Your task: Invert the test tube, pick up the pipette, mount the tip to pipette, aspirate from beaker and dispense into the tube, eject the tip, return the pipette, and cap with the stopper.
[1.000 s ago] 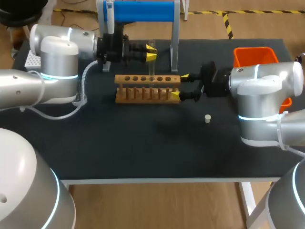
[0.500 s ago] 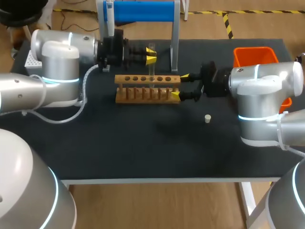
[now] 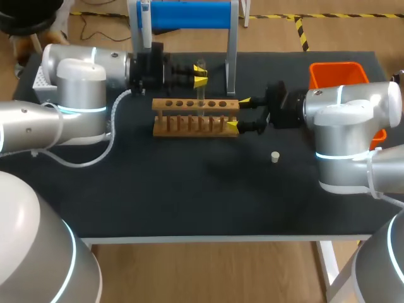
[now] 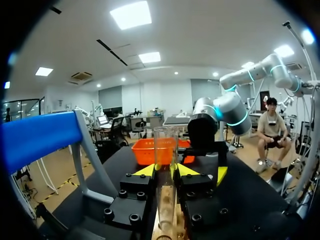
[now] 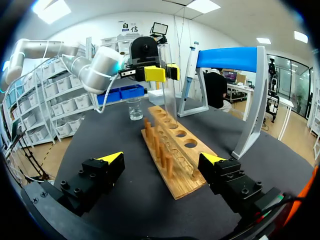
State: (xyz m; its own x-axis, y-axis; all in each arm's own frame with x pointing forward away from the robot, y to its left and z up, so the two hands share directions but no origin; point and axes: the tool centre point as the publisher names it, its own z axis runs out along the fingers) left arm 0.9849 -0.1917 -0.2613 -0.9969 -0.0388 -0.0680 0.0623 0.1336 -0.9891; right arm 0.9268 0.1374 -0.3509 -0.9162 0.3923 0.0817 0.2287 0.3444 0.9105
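Tabletop [image 3: 189, 189] first: it is black, and both arms work over its far half. Behind the left gripper [image 3: 199, 71] stands the blue-topped pipette stand [image 3: 189, 14], with the pipette [image 3: 146, 22] hanging from the end nearer the left arm. Below and ahead of that gripper lies the wooden rack [image 3: 196, 117], its long axis running from one arm toward the other. The orange bin [image 3: 338, 72] sits behind the right arm. Your left gripper reaches in level from its own side and is clamped on the test tube [image 3: 201, 88]. The tube stands upright, crosswise to the fingers, with its rim above them and its lower end down at the rack's row of holes. You can tell from these views that it is in a hole. Your right gripper [image 3: 238, 113] is spread wide, one finger on either side of the rack's near end, apparently not touching it. It looks placed to steady the rack. In the right wrist view the beaker [image 5: 134, 109] stands beyond the far end of the rack. The stopper [image 3: 274, 156] lies alone on the table, beside the right gripper and toward the front edge. The tube stands straight in the rack, so the coming move looks like a plain vertical lowering, and the left arm is the nearer one to the pipette.
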